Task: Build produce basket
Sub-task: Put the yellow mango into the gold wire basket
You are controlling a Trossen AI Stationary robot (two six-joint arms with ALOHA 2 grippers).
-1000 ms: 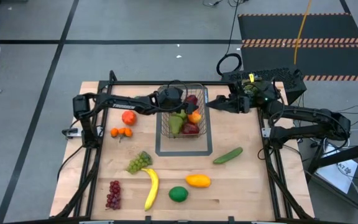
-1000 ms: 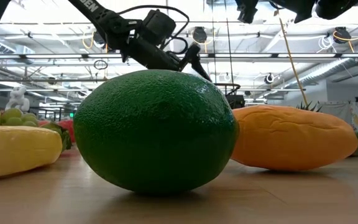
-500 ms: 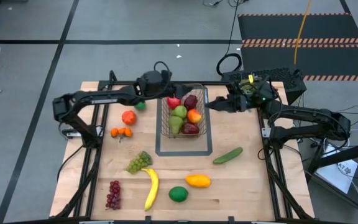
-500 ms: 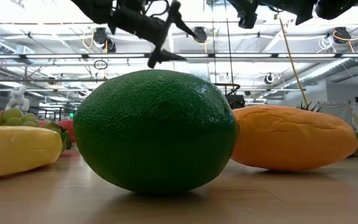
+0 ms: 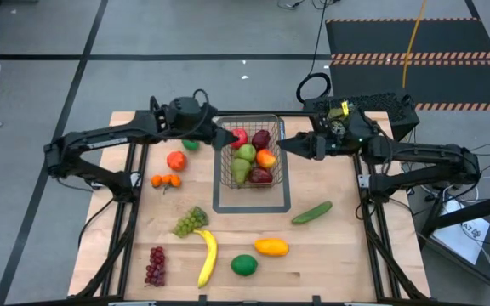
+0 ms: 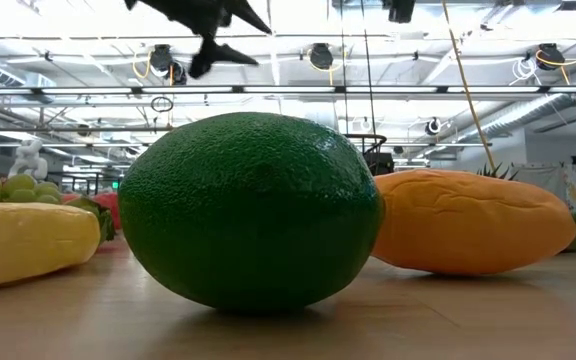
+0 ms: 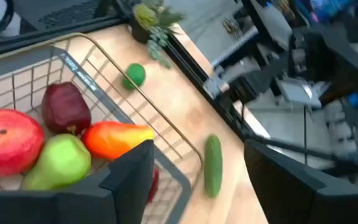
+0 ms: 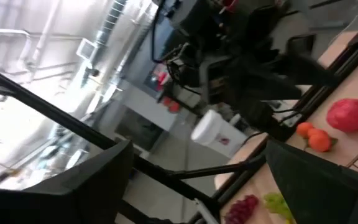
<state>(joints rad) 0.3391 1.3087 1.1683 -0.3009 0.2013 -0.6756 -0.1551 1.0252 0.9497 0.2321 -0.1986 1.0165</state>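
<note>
The basket [image 5: 250, 153] is sitting at the back middle of the bench [image 5: 339, 229], already holding a red apple [image 5: 238, 138], a darker apple, a green pear [image 5: 244, 154] and an orange-red fruit [image 5: 266, 158]. The left pincer [image 5: 221, 136] is hanging in the air at the basket's left rim, its fingers parted and nothing between them in the left wrist view. The right pincer [image 5: 286, 144] is waiting just off the basket's right side, fingers spread wide and empty. Much produce is lying loose on the bench: a lime [image 5: 192, 144] and a red fruit [image 5: 176, 160] just left of the basket, small oranges [image 5: 166, 180] beside them, green grapes [image 5: 190, 222], red grapes [image 5: 156, 265], a banana [image 5: 207, 257], a big lime [image 5: 244, 265], a mango [image 5: 271, 247] and a cucumber [image 5: 312, 212]. The task looks under halfway done, and the step in hand appears to be fetching the next piece. The left arm is likely best served by the nearby lime or red fruit: spreading the fingers fully, coming straight down over the middle, and closing gently so the round piece is not squirting sideways. The right arm is well placed for the cucumber, gripping across its narrow width. Each piece should be lifted clear of the tall wire rim before release, and dropped low into a free corner.
</note>
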